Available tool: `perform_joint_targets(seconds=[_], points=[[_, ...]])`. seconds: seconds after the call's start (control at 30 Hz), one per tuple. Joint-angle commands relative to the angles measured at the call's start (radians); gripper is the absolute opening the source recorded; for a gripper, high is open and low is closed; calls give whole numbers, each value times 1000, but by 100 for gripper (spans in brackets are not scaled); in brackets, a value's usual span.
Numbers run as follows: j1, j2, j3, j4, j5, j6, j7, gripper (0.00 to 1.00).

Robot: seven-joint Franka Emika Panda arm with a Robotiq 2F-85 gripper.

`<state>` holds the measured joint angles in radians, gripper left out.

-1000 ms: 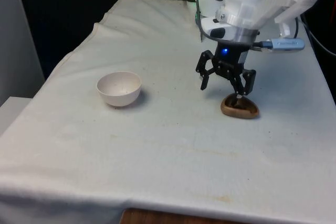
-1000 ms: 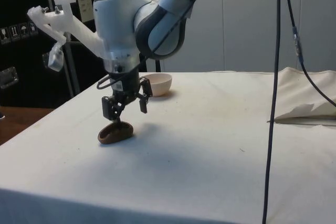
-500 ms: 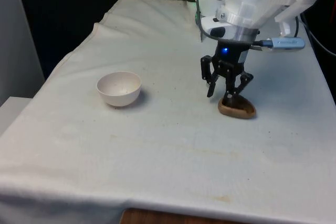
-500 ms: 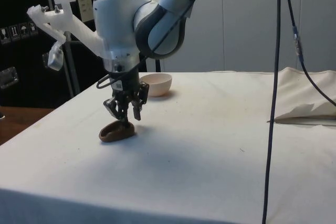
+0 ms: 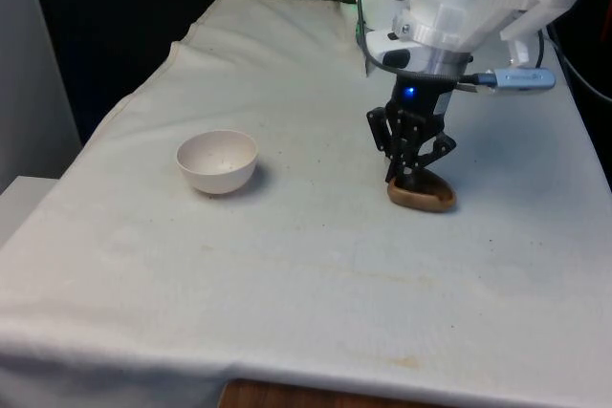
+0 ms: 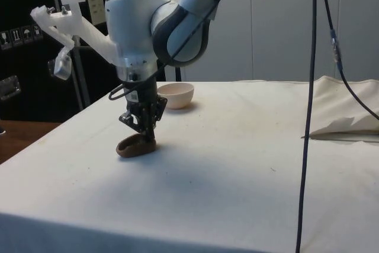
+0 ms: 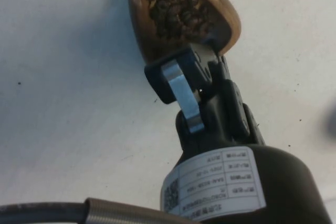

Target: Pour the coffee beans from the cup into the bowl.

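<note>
White cloth [image 5: 287,265] over the table, a little stained and creased, with a loose fold of it at the far end in the side view. Black curtains behind in the front view, dark cabinets and pale panels in the side view, and a black cable [image 6: 308,117] hanging down there. The bowl [image 5: 217,161] sits alone towards the front view's left, well apart from the action, open cloth between. The gripper [image 5: 411,177] is down at the brown cup [image 5: 422,196], fingers [image 7: 181,93] pinched narrow on its rim. Cup on the cloth, beans [image 7: 176,9] inside.
</note>
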<state>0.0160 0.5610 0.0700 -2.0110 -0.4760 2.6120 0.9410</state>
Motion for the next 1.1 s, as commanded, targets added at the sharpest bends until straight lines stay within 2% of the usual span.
perform_joint_targets(seconds=[0.0,0.33,0.43,0.47,0.5,0.7,0.73,0.77,1.0,1.03,1.07], points=[[-1,0,3,0,2,1,-2,0],[0,0,0,1,0,-1,0,0],[-4,-9,1,-2,3,-6,-6,0],[0,0,-2,2,-1,-1,0,0],[-5,-16,0,-3,5,-10,-10,0],[-6,-55,-2,-7,8,-43,-19,0],[0,-49,-8,-1,-1,-43,-10,0],[-7,-61,-2,-8,8,-47,-21,0],[-7,-104,-5,-9,9,-87,-31,0],[-1,-97,-11,-4,-1,-84,-21,0],[-6,-109,-5,-9,9,-92,-32,0]])
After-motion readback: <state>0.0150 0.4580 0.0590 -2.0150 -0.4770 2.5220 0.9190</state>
